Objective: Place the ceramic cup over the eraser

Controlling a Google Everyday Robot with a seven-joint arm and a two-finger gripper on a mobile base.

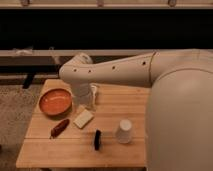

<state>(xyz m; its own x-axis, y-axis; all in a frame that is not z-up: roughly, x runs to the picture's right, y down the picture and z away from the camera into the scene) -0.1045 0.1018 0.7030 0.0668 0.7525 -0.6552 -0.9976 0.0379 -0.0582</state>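
The bulky white robot arm (125, 72) is reaching over the light wooden surface (115, 150). Its hand (84, 100) is hanging just beside the round orange bowl (55, 101); whether it is clenched or released, I cannot tell. The small white tapered ceramic cup (124, 131) is standing well apart from the hand, and the thin black rectangular eraser (97, 139) is sitting just beside the cup.
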